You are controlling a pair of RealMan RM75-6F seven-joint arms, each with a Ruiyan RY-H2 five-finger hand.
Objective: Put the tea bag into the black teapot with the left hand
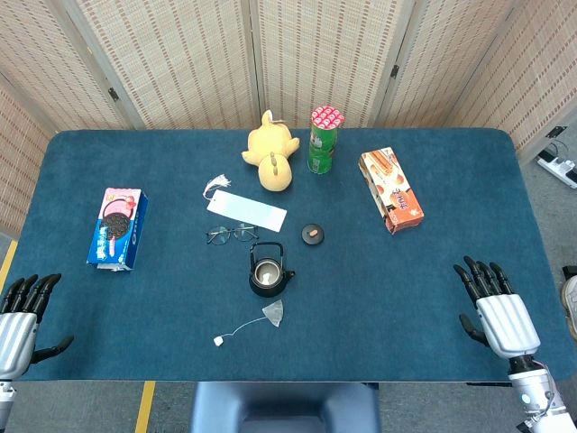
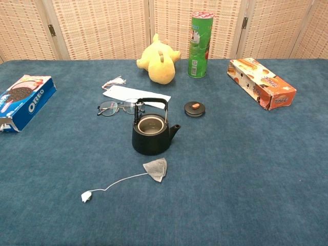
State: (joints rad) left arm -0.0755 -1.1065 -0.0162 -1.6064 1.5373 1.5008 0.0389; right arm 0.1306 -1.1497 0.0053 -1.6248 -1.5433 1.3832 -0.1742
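The black teapot (image 1: 269,273) (image 2: 151,134) stands uncovered in the middle of the blue table, handle upright, spout toward the right. Its round black lid (image 1: 312,234) (image 2: 195,108) lies apart, behind and to the right of it. The tea bag (image 1: 275,312) (image 2: 156,169) lies flat just in front of the pot, its string trailing left to a small white tag (image 1: 218,341) (image 2: 85,196). My left hand (image 1: 20,317) hovers at the near left table edge, fingers spread, holding nothing. My right hand (image 1: 499,311) is at the near right edge, also spread and empty. Neither hand shows in the chest view.
Glasses (image 1: 231,235) (image 2: 120,107) and a white bookmark with tassel (image 1: 245,209) lie behind the pot. An Oreo box (image 1: 118,227) (image 2: 21,101) is at left, a yellow plush (image 1: 270,151), a green can (image 1: 324,140) and an orange box (image 1: 390,189) at the back.
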